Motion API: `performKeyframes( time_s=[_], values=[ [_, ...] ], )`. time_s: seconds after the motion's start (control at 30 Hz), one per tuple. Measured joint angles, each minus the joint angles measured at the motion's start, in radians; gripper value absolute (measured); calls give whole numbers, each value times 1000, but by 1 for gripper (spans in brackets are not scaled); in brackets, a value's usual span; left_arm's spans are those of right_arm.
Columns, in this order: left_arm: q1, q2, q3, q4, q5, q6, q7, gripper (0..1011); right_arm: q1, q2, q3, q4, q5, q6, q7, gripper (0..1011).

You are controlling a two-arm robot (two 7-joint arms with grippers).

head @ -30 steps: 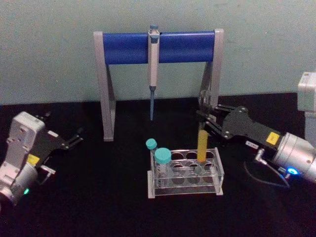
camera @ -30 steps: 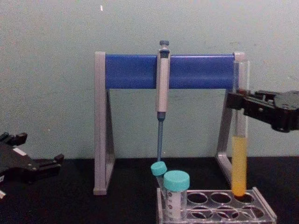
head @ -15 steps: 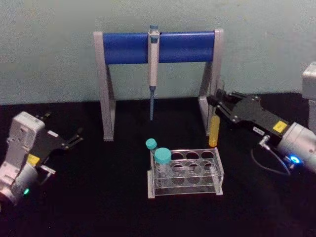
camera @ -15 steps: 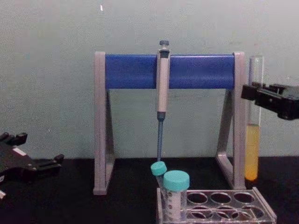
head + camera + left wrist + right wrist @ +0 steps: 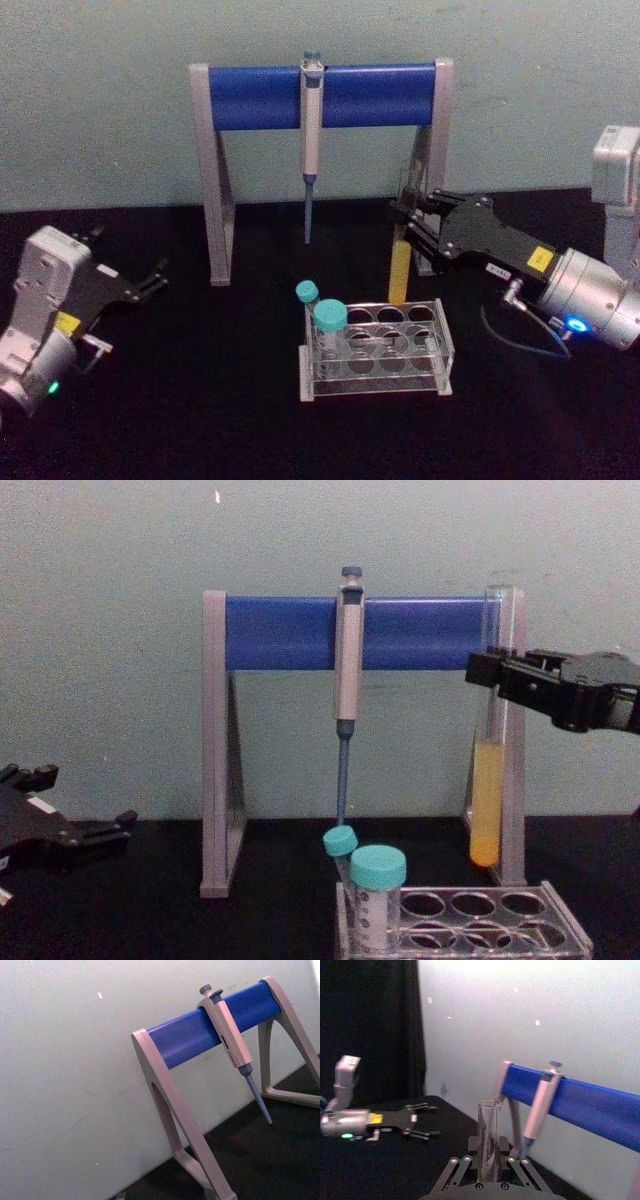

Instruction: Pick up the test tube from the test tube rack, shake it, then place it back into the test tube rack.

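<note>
My right gripper [image 5: 406,229] is shut on the test tube [image 5: 399,272], a long clear tube with yellow-orange liquid in its lower part. The tube hangs upright, and its round bottom is a little above the back row of the test tube rack [image 5: 440,345]. From the chest, the tube [image 5: 488,790] hangs beside the stand's right leg, with the gripper [image 5: 490,670] clamped on its upper half and the rack [image 5: 560,930] below. The right wrist view sees the tube [image 5: 488,1135] from the side, upright between the fingers. My left gripper [image 5: 145,283] rests open at the far left.
A grey-and-blue pipette stand [image 5: 250,97] stands behind the rack, with a pipette [image 5: 310,120] hanging from its bar. Two teal-capped tubes [image 5: 330,318] sit at the rack's left end. The black table [image 5: 200,400] has free room on both sides of the rack.
One second ago the tube's bottom stood at the rack's back right hole. It was then lifted out and swung right, and has now swung back left above the rack.
</note>
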State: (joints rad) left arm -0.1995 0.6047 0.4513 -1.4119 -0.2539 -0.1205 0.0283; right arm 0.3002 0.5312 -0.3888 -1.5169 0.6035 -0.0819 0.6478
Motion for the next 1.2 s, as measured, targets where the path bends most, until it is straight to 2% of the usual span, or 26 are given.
performKeyframes(
  time_s=[0.2, 0.5, 0.83, 1.2],
  values=[
    [0, 0, 0, 0, 0, 0, 0, 1001, -34, 41, 1, -38, 26, -11, 31, 238],
    [0, 0, 0, 0, 0, 0, 0, 1002, -103, 93, 42, -85, 50, -24, 6, 238],
    [0, 0, 0, 0, 0, 0, 0, 1001, -124, 103, 48, -92, 56, -27, 3, 238],
    [0, 0, 0, 0, 0, 0, 0, 1001, -125, 98, 43, -65, 49, -23, -2, 238]
  ],
)
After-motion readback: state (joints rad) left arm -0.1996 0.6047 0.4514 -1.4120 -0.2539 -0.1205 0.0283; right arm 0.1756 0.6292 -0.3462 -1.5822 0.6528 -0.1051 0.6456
